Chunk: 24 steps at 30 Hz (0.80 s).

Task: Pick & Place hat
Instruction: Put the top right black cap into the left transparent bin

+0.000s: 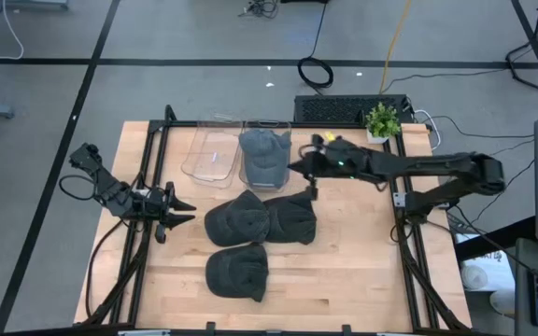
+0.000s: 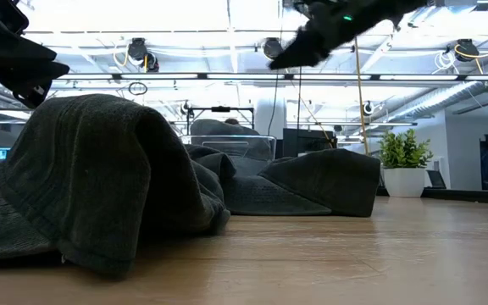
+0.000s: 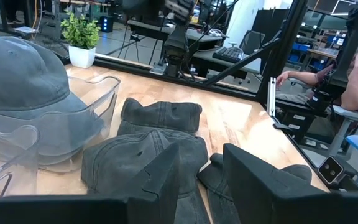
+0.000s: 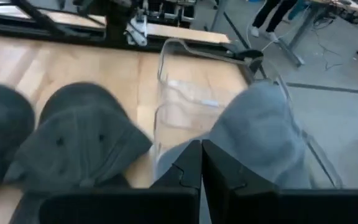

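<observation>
One grey cap (image 1: 265, 155) already sits in a clear bin (image 1: 267, 176) at 12 o'clock, three dark caps (image 1: 261, 222) remain mid-desk (image 1: 362, 271), the right hand (image 1: 305, 168), fingers together and empty, hovers beside that bin, and the left hand (image 1: 177, 213) waits spread at 9 o'clock.

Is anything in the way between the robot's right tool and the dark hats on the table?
Nothing visible is. The right tool hangs beside the grey hat in the clear bin, with open table before the dark hats.
</observation>
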Motion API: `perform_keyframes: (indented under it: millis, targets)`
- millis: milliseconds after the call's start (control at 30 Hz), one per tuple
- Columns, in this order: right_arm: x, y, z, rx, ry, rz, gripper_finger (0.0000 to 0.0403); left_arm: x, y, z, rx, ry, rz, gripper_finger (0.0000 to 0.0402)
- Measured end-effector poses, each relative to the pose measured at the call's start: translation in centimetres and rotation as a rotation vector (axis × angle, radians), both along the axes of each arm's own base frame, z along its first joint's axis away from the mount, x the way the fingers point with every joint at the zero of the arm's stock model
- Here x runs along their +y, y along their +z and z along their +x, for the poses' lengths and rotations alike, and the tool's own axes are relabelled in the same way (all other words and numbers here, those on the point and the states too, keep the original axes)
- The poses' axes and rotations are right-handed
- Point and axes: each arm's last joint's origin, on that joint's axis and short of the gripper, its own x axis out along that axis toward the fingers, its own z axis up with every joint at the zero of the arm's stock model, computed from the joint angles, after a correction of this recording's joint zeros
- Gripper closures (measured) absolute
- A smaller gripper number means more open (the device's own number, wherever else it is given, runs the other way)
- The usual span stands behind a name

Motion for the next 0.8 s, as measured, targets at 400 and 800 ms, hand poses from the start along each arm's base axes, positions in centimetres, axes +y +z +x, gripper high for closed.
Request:
perform_keyframes:
  millis: [400, 800]
  targets:
    - [6.6, -10.8, -5.9, 0.124, 0.311, 0.077, 0.0208, 0.0, 0.0, 0.0, 0.001, 0.0, 0.002, 0.027]
    - [10.7, -15.6, -9.7, 0.321, 0.245, -0.363, 0.0111, 0.0, 0.0, 0.0, 0.001, 0.0, 0.001, 0.027]
